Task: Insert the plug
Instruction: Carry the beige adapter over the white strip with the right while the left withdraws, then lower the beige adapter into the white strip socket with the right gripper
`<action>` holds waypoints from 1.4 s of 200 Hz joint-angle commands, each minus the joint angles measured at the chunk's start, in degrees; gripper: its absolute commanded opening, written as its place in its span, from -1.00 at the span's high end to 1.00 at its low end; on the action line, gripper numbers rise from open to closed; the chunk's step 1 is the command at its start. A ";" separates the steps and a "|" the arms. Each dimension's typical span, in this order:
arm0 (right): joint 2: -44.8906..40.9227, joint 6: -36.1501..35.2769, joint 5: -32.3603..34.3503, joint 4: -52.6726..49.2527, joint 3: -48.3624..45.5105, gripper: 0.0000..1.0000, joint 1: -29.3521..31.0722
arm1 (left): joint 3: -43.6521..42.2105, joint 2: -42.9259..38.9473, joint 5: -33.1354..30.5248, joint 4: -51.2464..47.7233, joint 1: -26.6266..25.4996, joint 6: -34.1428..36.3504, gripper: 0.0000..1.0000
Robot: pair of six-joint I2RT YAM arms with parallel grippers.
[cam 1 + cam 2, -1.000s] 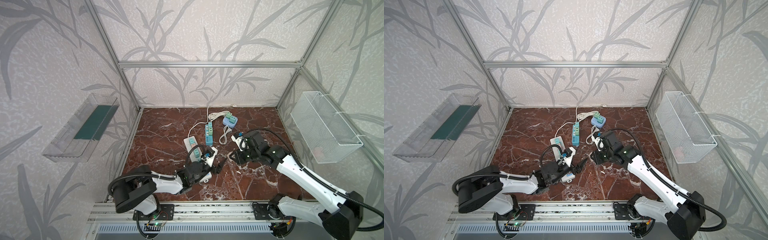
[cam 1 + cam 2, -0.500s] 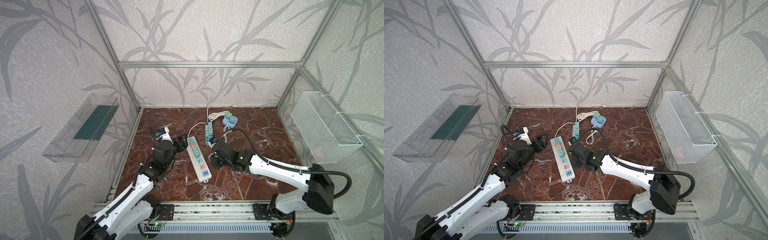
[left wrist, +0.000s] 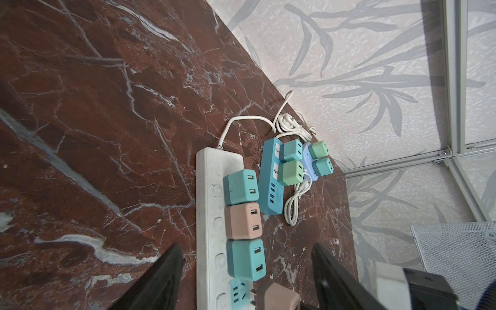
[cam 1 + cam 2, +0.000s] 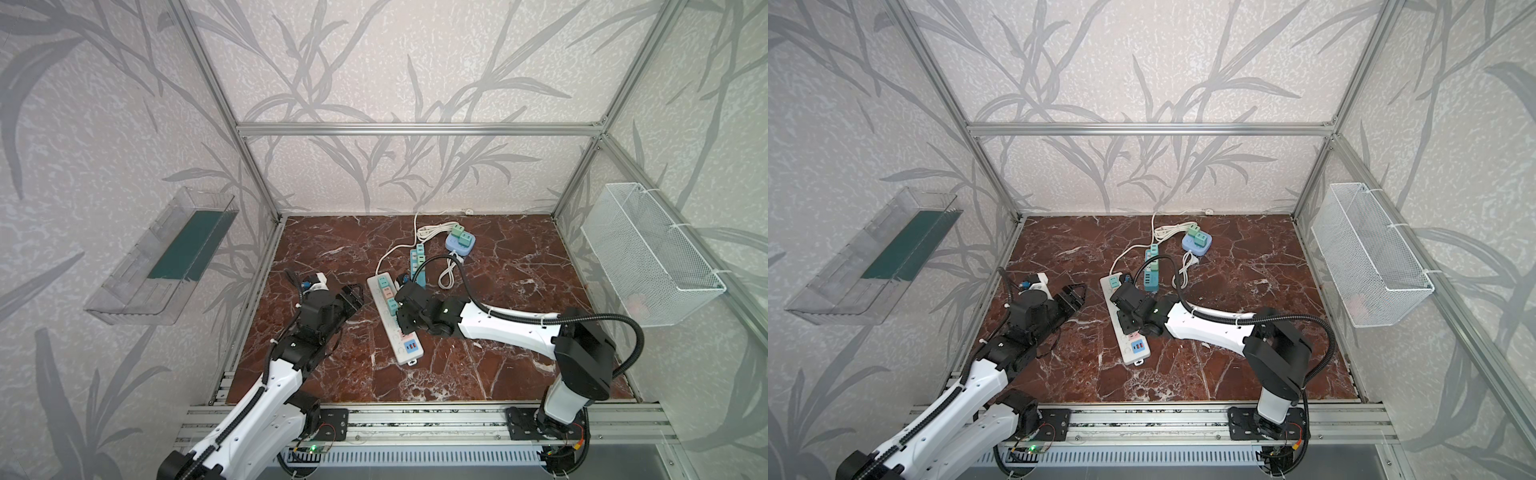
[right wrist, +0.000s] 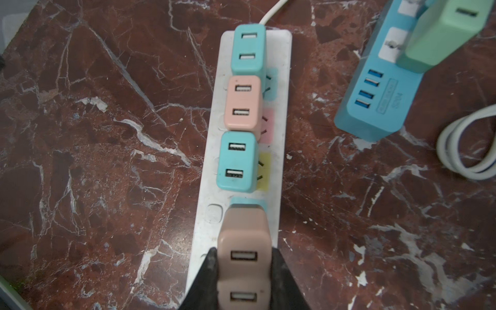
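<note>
A white power strip (image 4: 405,351) (image 4: 1124,345) lies in the middle of the marble floor. Three chargers sit in it: teal (image 5: 248,51), pink (image 5: 243,103) and teal (image 5: 236,163). My right gripper (image 5: 243,253) (image 4: 405,316) (image 4: 1125,316) is shut on a pink-beige plug (image 5: 243,236) (image 3: 280,296). It holds the plug over the strip's teal socket (image 3: 237,292), with the prongs still a little above the socket face. My left gripper (image 3: 246,248) (image 4: 353,297) (image 4: 1075,293) hovers open and empty just left of the strip.
Behind the strip lie a blue power strip (image 4: 417,266) with green chargers, a lilac round socket (image 4: 459,243) and a coiled white cable (image 4: 446,278). A wire basket (image 4: 648,257) hangs on the right wall and a clear tray (image 4: 166,257) on the left wall.
A second ago my left gripper lay at the strip and my right was off to its right. Now the left stands left of the strip and the right is over it.
</note>
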 commanded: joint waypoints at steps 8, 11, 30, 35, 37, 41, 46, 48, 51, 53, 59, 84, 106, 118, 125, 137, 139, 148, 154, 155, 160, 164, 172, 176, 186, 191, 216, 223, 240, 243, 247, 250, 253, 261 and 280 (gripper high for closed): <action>2.32 2.06 -0.04 -0.35 2.49 1.00 1.25 | -0.84 -1.36 0.21 -0.39 0.76 -0.64 -0.52; 2.51 2.14 -0.03 -0.57 2.64 1.00 1.35 | -0.88 -1.40 0.32 -0.33 0.84 -0.70 -0.52; 3.76 2.54 0.68 -2.60 4.03 1.00 1.61 | -1.27 -1.44 0.73 0.27 1.15 -1.11 -0.52; 3.95 2.65 1.04 -2.70 4.09 1.00 1.64 | -1.46 -1.50 0.90 0.59 1.28 -1.29 -0.53; 4.03 2.67 1.23 -2.76 4.04 1.00 1.65 | -1.59 -1.52 0.95 0.77 1.29 -1.38 -0.52; 4.13 2.69 1.59 -2.73 4.05 1.00 1.67 | -1.75 -1.58 1.15 1.12 1.36 -1.40 -0.52; 4.17 2.76 2.07 -2.79 3.96 1.00 1.71 | -1.89 -1.64 1.35 1.26 1.46 -1.50 -0.52; 4.19 2.83 2.32 -2.87 3.94 1.00 1.68 | -1.96 -1.62 1.39 1.35 1.47 -1.56 -0.52; 4.23 2.93 2.63 -2.96 3.98 1.00 1.67 | -1.98 -1.70 1.40 1.38 1.51 -1.59 -0.52; 4.30 2.98 2.84 -3.02 3.97 1.00 1.72 | -1.98 -1.81 1.44 1.38 1.54 -1.63 -0.52; 4.44 3.10 3.61 -3.30 4.09 1.00 1.73 | -2.05 -1.80 1.56 1.43 1.63 -1.69 -0.52; 4.67 2.73 5.94 -5.11 4.80 1.00 1.72 | -2.06 -1.89 2.25 1.90 2.06 -1.98 -0.52; 4.66 2.28 7.09 -5.81 4.92 1.00 1.73 | -2.15 -1.86 2.72 2.09 2.34 -2.19 -0.52; 4.90 1.97 6.58 -5.20 4.81 1.00 1.71 | -2.23 -1.80 2.95 2.46 2.43 -2.35 -0.52; 5.30 1.81 6.18 -5.31 4.99 1.00 1.68 | -2.33 -1.80 3.11 2.53 2.52 -2.42 -0.52; 6.07 1.62 5.56 -5.77 5.68 1.00 1.72 | -2.29 -1.84 3.29 2.61 2.65 -2.38 -0.52; 6.25 1.58 5.48 -5.79 5.78 1.00 1.69 | -2.32 -1.83 3.32 2.59 2.69 -2.44 -0.52; 6.83 1.56 4.89 -6.03 6.25 1.00 1.66 | -2.32 -1.80 3.42 2.68 2.76 -2.46 -0.52; 7.18 1.54 4.40 -6.21 6.40 1.00 1.66 | -2.33 -1.80 3.51 2.72 2.73 -2.46 -0.52; 7.20 1.54 4.27 -6.27 6.40 1.00 1.65 | -2.33 -1.80 3.51 2.71 2.76 -2.46 -0.52; 7.32 1.58 3.80 -6.26 6.58 1.00 1.70 | -2.33 -1.81 3.53 2.70 2.79 -2.46 -0.52; 7.42 1.60 3.39 -6.34 6.70 1.00 1.73 | -2.33 -1.81 3.56 2.72 2.86 -2.46 -0.52; 7.57 1.83 2.85 -6.48 6.84 1.00 1.73 | -2.33 -1.80 3.62 2.70 2.87 -2.48 -0.52; 7.64 1.93 2.60 -6.47 6.87 1.00 1.68 | -2.33 -1.80 3.61 2.71 2.92 -2.46 -0.52; 7.52 2.14 2.46 -7.03 7.06 1.00 1.71 | -2.31 -1.81 3.77 2.78 2.96 -2.46 -0.52; 7.35 2.23 2.55 -7.30 7.03 1.00 1.68 | -2.33 -1.82 3.79 2.77 2.92 -2.53 -0.52; 6.54 1.72 2.80 -9.63 7.18 1.00 1.73 | -2.33 -1.84 4.19 2.88 3.05 -2.55 -0.52; 6.44 1.48 2.97 -10.74 7.45 1.00 1.72 | -2.33 -1.87 4.23 2.90 3.05 -2.59 -0.52; 6.43 1.35 3.91 -12.69 7.54 1.00 1.60 | -2.42 -1.84 4.22 3.09 3.12 -2.38 -0.52; 6.53 1.36 3.91 -12.85 7.58 1.00 1.60 | -2.42 -1.84 4.25 3.09 3.12 -2.45 -0.52; 6.56 1.31 3.80 -12.91 7.63 1.00 1.52 | -2.42 -1.81 4.25 3.11 3.12 -2.46 -0.52; 6.59 1.28 3.55 -13.07 7.69 1.00 1.55 | -2.38 -1.82 4.32 3.14 3.13 -2.51 -0.52; 6.60 1.19 3.34 -13.12 7.76 1.00 1.56 | -2.41 -1.84 4.45 3.22 3.14 -2.54 -0.52; 6.71 1.10 2.62 -13.37 8.10 1.00 1.51 | -2.42 -1.82 4.50 3.29 3.14 -2.46 -0.52; 7.37 1.01 0.88 -14.30 9.12 1.00 1.47 | -2.40 -1.86 4.73 3.20 3.14 -2.46 -0.52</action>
